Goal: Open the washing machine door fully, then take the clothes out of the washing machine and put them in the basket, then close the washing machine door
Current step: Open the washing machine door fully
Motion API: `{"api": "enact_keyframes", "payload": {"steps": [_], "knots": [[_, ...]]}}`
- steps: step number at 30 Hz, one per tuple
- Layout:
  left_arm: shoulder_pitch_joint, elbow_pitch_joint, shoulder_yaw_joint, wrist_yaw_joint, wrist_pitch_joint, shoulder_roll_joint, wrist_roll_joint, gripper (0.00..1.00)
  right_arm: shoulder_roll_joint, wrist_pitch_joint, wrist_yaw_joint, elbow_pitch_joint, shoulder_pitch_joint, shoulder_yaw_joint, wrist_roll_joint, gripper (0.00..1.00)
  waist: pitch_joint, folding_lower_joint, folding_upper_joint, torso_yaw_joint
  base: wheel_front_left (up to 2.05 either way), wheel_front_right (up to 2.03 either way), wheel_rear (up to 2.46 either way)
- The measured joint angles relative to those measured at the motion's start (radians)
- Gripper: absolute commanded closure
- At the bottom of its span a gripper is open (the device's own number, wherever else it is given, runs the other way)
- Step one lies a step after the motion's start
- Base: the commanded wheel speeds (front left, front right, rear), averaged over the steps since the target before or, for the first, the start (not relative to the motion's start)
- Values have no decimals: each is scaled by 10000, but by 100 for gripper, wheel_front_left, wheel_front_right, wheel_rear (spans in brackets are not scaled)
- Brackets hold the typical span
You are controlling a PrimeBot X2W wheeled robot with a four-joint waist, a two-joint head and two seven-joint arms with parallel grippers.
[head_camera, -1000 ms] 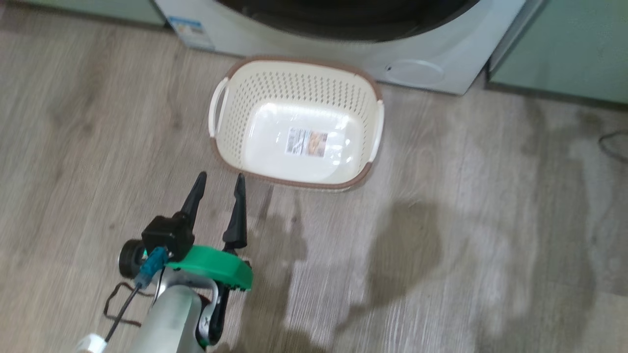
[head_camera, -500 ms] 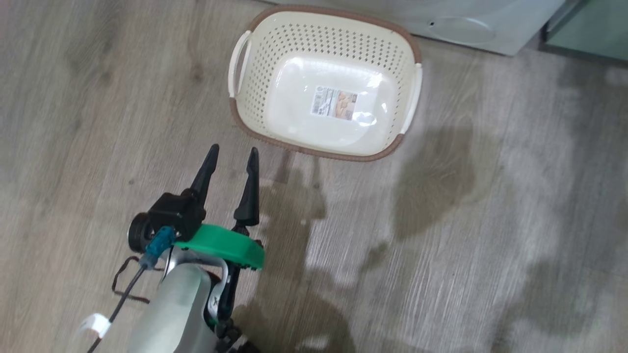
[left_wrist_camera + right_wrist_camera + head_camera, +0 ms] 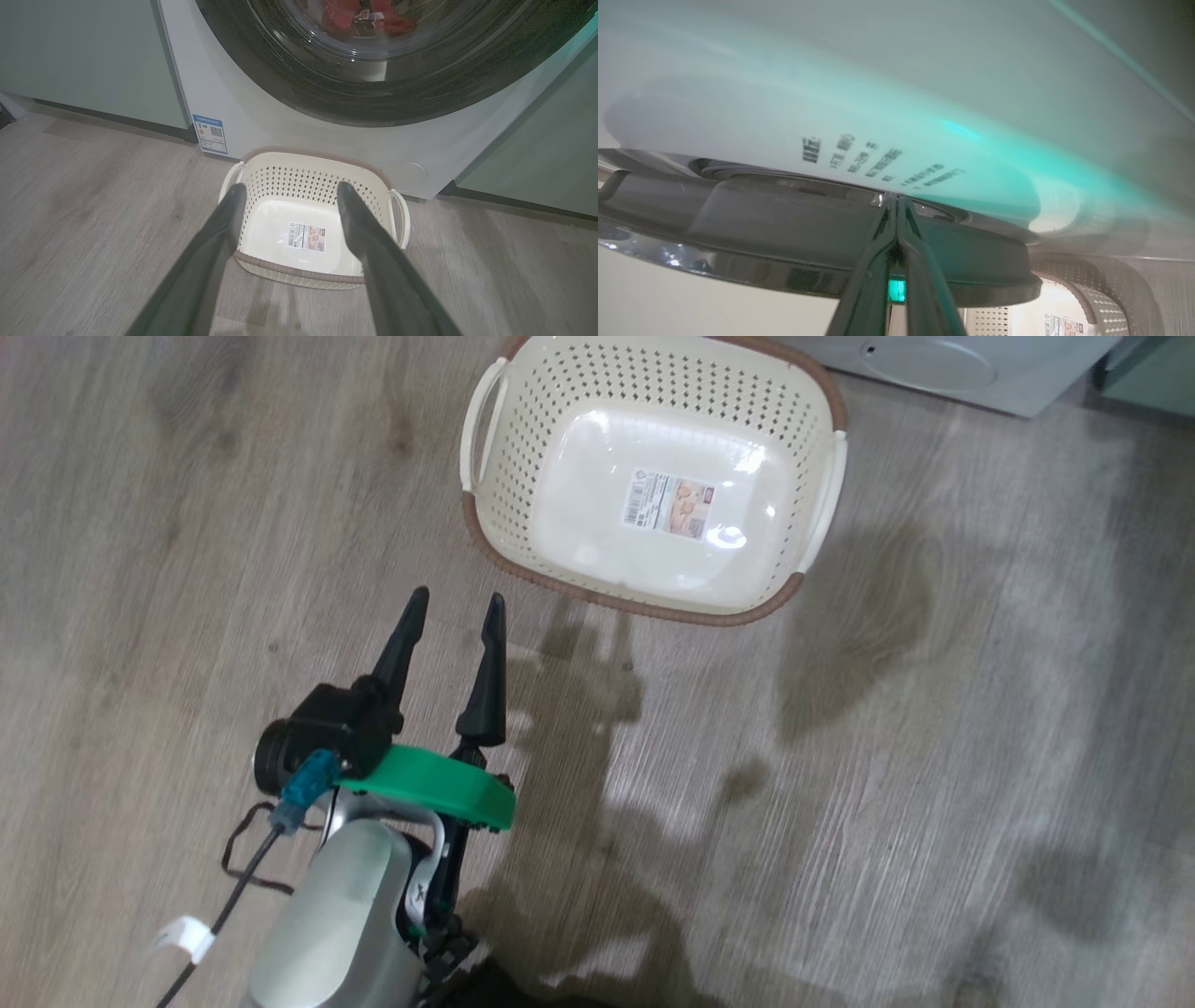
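Note:
The cream basket (image 3: 644,609) sits on the wood floor, holding only its label sticker. My left gripper (image 3: 453,602) hangs open just short of its near left corner, with nothing between the fingers. Through the left wrist view the open left gripper (image 3: 289,189) frames the basket (image 3: 299,273). Beyond it rises the white washing machine (image 3: 243,116) with its glossy black door (image 3: 327,102). Red clothes (image 3: 336,11) show through the window. My right gripper (image 3: 896,200) is shut, its tips at the door's rim (image 3: 738,266) where it meets a white printed surface.
Pale green cabinets (image 3: 93,56) flank the machine on both sides. A blue label sticker (image 3: 210,134) is on its lower left front, and a small round white cover (image 3: 929,359) on its lower right. The basket's perforated wall (image 3: 1106,305) shows under the door. Wood floor surrounds the basket.
The head camera has tipped down, so the basket sits higher and further right and the machine's door has left the top edge. My left gripper stays open.

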Motion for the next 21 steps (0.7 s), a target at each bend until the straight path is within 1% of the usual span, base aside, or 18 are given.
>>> {"api": "enact_keyframes", "payload": {"steps": [7,13,21], "knots": [[-59,-111,-44,36,0,-10,-79,0,102,90,-6,92,-310,163,-77,100,171,0,0,176,0,0,0],[-58,-102,-58,113,0,-12,-169,0,79,399,-10,8,-188,424,-77,100,-64,0,0,217,0,0,0],[50,2,10,107,0,-10,-136,0,119,849,-10,-520,848,767,-46,100,-657,0,0,108,0,0,0]]}}
